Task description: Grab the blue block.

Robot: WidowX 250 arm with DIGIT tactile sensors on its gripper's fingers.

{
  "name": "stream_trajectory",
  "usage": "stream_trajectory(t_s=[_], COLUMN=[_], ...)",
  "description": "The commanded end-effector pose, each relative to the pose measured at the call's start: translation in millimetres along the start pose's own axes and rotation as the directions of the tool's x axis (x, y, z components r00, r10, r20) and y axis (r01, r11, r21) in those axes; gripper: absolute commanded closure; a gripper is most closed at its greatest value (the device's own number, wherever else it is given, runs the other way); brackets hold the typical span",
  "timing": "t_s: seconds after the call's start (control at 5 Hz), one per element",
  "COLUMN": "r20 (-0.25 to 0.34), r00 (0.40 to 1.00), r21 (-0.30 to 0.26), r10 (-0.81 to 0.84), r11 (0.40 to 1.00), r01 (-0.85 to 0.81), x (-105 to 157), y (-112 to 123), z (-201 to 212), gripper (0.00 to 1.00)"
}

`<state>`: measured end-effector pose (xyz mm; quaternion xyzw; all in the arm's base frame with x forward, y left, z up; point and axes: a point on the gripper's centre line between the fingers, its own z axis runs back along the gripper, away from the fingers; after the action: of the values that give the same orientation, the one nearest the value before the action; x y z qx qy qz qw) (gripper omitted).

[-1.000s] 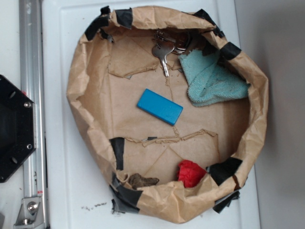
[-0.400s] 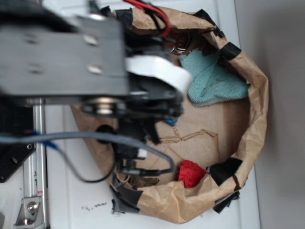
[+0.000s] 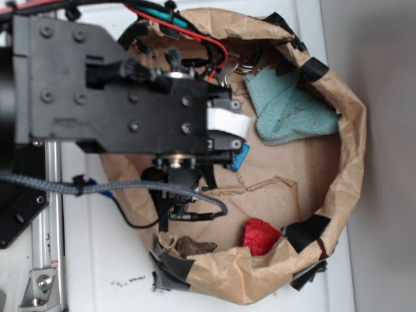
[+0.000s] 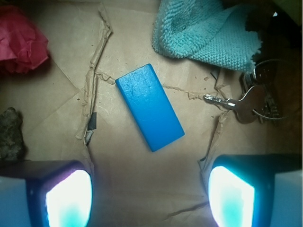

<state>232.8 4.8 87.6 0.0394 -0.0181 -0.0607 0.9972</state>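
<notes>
The blue block (image 4: pixel 149 108) lies flat and slanted on the brown paper floor, in the middle of the wrist view. My gripper (image 4: pixel 150 194) is open above it, with the two glowing fingertips (image 4: pixel 71 196) at the bottom corners and bare paper between them. The block lies ahead of the fingertips and does not touch them. In the exterior view my arm (image 3: pixel 130 97) covers the left half of the paper bowl. Only a small corner of the block (image 3: pixel 241 156) shows by the arm's right edge, and the fingers are hidden beneath the arm.
The crumpled paper bowl's taped rim (image 3: pixel 351 149) rings everything. A teal cloth (image 3: pixel 286 107) (image 4: pixel 208 33) lies at the back right, keys (image 4: pixel 251 101) beside it. A red lump (image 3: pixel 260 235) (image 4: pixel 21 40) and a brown lump (image 3: pixel 195 247) (image 4: pixel 10 135) lie near the front wall.
My arm has swung in from the left over the bowl. It now covers most of the blue block, which lay in full view a second ago. The block has not moved.
</notes>
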Motion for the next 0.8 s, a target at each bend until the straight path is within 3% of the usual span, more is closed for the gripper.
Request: stream_trajectory(t_s=[0.0,0.2,0.4,0.6], r20=[0.033,-0.001,-0.049,-0.059], r00=[0.994,0.992,0.986,0.981], r21=[-0.047,-0.031,0.003,0.009], r10=[-0.101,-0.128,-0.163,-0.187], r11=[0.994,0.991,0.987,0.982], r01=[0.103,0.127,0.163,0.188], x=[9,30,38,36], y=[4,14,2,-8], z=[-28,-61,-82,-92], gripper=[0.00,0.00,0.00,0.00])
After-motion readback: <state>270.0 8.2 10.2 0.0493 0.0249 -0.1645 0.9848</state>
